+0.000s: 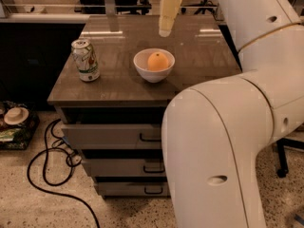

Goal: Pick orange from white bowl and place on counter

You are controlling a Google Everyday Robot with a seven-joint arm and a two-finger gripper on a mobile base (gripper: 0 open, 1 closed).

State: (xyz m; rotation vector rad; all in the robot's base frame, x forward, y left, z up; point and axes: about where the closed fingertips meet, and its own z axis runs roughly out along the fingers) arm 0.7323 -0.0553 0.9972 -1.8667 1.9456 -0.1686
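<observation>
Gripper (165, 30) hangs in the air over the far half of the counter (202, 46), roughly midway between the left and right edges. It is pale cream, points downward and tilts slightly to the left. Whether it is open or closed cannot be told from this view. It touches nothing, and in the picture a clear gap separates its tip from the bowl below it.

The orange (157, 61) lies inside the white bowl (152, 75) and rises a little above the rim. The bowl stands upright on the counter near the middle, somewhat closer to the front edge than to the far one, and sits nearer the camera than the gripper.

A green-and-white drink can (85, 60) stands upright near the left edge, towards the front left corner and well apart from the bowl.

The robot's white arm (223, 146) comes down the right side of the view and swells across the foreground, hiding the front right corner of the counter and the right part of the cabinet.

Below the front edge are three grey drawers (109, 136) with black handles. A black cable (50, 192) loops over the speckled floor to the left of the cabinet.
</observation>
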